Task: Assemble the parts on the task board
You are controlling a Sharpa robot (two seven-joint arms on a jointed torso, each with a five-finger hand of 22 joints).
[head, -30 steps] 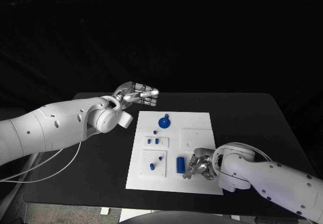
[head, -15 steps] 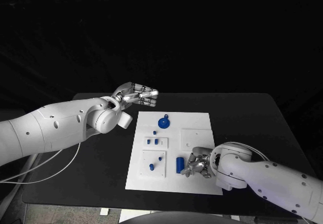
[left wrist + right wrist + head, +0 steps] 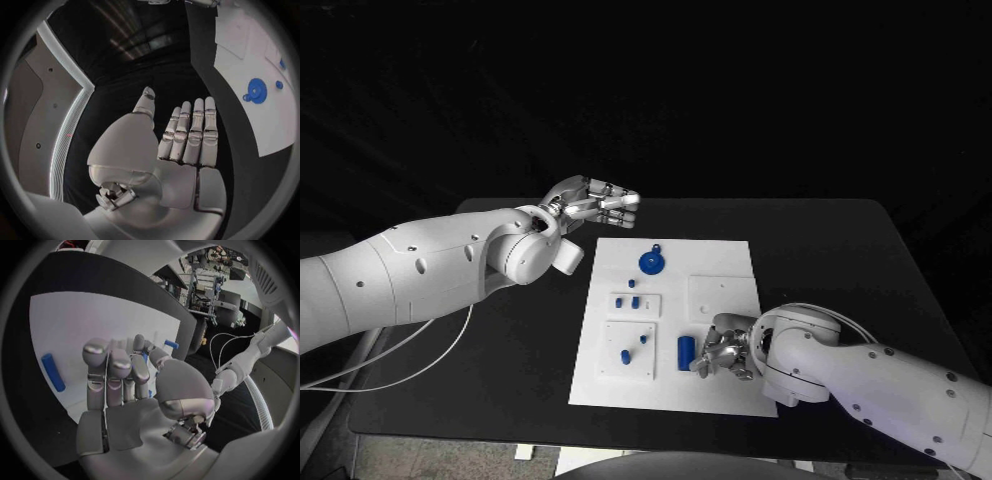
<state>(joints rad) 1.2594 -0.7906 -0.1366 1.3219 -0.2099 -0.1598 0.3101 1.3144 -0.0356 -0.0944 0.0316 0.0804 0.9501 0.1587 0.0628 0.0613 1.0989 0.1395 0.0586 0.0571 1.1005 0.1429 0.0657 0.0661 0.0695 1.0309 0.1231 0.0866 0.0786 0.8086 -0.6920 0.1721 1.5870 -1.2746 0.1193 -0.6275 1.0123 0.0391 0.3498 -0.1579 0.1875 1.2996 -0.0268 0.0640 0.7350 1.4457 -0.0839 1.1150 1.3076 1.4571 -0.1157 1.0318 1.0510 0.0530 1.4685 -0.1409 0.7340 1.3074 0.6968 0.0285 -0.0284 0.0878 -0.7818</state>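
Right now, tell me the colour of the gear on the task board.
Blue; the gear shows best in the left wrist view.

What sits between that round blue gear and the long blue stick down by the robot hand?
In the head view, between the gear and the stick lies the white task board, with small blue pieces just to one side.

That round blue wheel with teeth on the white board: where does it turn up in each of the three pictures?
Head view: the blue wheel lies near the far end of the white board, close to the left hand.
Left wrist view: the wheel sits on the board beyond the fingertips.
Right wrist view: I cannot find it.
Shared landmark: the white board, seen in all three.
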